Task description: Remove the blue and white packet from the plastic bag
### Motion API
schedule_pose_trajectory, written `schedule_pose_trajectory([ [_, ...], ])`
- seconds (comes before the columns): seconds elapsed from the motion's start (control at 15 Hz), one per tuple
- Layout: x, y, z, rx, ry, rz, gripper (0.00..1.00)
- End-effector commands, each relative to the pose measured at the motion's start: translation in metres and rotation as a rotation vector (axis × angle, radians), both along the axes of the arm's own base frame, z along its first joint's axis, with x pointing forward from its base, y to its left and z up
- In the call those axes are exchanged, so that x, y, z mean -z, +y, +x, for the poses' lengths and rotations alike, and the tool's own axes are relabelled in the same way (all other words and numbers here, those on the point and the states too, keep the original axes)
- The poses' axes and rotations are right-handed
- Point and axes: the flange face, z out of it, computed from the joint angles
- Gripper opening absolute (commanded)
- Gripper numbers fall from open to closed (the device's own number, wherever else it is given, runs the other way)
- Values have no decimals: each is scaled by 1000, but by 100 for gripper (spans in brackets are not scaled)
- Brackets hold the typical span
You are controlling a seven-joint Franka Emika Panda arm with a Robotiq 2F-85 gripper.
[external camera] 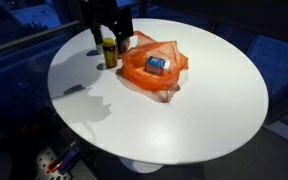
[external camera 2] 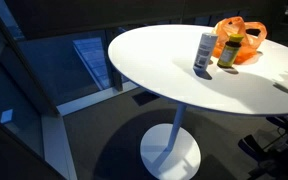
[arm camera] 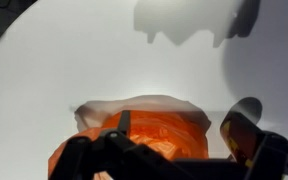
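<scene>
An orange plastic bag [external camera: 154, 68] lies on the round white table [external camera: 214, 110]. The blue and white packet [external camera: 157, 64] rests in its open top. The bag also shows in an exterior view [external camera 2: 242, 40] and in the wrist view [arm camera: 149, 135], where the packet is hidden. My gripper [external camera: 109, 28] hangs above the far edge of the table, behind and to the left of the bag, and holds nothing. In the wrist view its dark fingers [arm camera: 174, 160] stand wide apart at the bottom edge.
A dark bottle with a yellow label [external camera: 110, 52] stands just beside the bag; it also shows in an exterior view [external camera 2: 229, 50] and in the wrist view [arm camera: 239, 135]. A grey can [external camera 2: 204, 52] stands next to it. The table rests on a white pedestal [external camera 2: 171, 150].
</scene>
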Motion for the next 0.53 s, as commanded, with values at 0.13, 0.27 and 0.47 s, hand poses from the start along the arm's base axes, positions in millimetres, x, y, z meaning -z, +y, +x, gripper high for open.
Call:
schedule_pose_trajectory([
  [0.13, -1, 0, 0, 0, 0, 0, 100],
  [0.27, -2, 3, 8, 44, -14, -6, 100],
  [0.47, -5, 3, 24, 137, -50, -11, 100],
])
